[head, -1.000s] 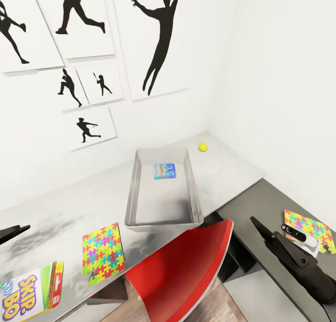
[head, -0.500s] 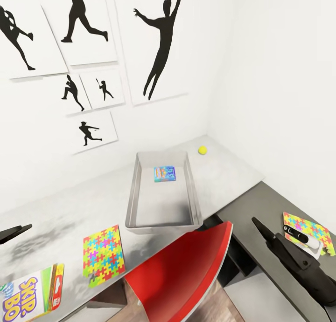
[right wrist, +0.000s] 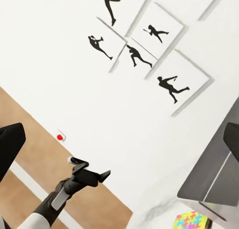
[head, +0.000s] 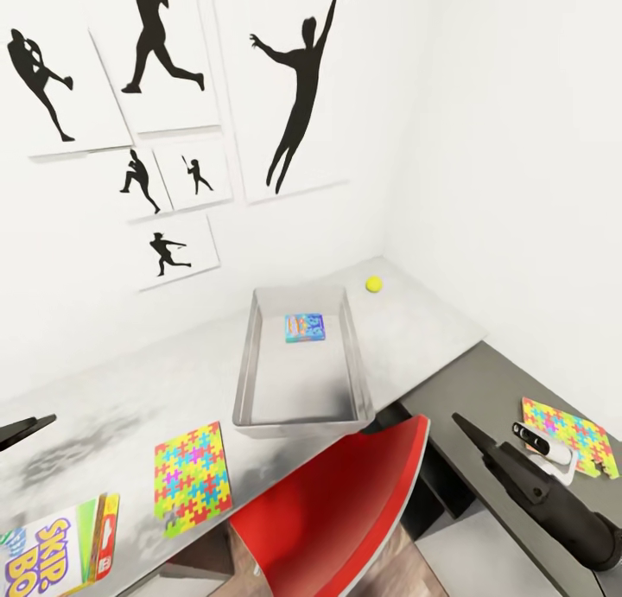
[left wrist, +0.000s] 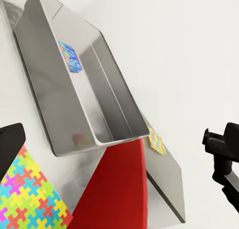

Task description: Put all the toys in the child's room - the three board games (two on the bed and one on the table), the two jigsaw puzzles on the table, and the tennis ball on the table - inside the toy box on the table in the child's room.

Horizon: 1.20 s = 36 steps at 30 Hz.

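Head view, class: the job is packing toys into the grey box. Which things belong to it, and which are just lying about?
Belonging:
toy box
blue game inside it
tennis ball
near jigsaw
far jigsaw
Skip-Bo game

Lying about:
red chair
wall pictures

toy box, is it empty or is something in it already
Not empty: one blue board game lies flat on the floor of the toy box, near its far end.

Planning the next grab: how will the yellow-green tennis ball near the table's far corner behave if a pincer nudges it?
The tennis ball is round and sits free on the flat table, so it will probably roll at a touch. No rim shows at the table's edge, so it might drop off. It likely feels light.
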Available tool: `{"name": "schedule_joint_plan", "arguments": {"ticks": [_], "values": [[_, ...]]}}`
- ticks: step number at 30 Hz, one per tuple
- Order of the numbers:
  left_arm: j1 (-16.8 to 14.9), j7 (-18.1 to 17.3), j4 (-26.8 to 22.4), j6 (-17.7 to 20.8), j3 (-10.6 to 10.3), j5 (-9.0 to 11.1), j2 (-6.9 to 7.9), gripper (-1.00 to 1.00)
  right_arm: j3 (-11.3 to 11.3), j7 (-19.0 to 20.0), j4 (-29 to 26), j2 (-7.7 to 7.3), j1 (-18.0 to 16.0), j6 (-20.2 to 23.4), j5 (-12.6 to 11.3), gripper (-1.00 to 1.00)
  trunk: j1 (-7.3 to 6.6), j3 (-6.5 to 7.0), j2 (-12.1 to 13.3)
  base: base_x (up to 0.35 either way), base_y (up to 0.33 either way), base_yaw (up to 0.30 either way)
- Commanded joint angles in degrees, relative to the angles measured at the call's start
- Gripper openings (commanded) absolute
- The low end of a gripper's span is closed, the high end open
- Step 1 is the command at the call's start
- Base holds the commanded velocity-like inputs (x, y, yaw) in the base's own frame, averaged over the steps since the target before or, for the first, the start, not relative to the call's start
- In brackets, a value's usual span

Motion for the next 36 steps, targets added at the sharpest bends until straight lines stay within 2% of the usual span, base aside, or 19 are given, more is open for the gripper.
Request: {"name": "schedule_joint_plan", "arguments": {"ticks": [1,8,15,36], "values": [[-0.04,-0.26,-0.01,0.61,0.09,-0.08,0.01,1.0,-0.01,0.06,0.0,-0.01,-0.04,0.53,-0.2,1.0,0.03,0.0,-0.1,0.0,0.0,-0.051],[-0.02,-0.26,-0.04,0.72,0.41,-0.08,0.01,1.0,-0.03,0.06,0.0,0.04,-0.04,0.29,-0.07,1.0,0.03,0.67,-0.1,0.0,0.0,-0.064],[0.01,-0.26,-0.09,1.0,0.8,-0.08,0.01,1.0,-0.01,-0.1,0.04,-0.24,-0.04,-1.71,-0.05,1.0,0.03,1.33,-0.1,0.0,0.0,-0.073],[0.05,-0.26,-0.19,1.08,1.65,-0.08,0.1,1.0,0.12,-0.57,-0.04,0.09,-0.04,-2.01,0.04,1.0,0.03,3.32,-0.1,0.0,0.0,-0.078]]}}
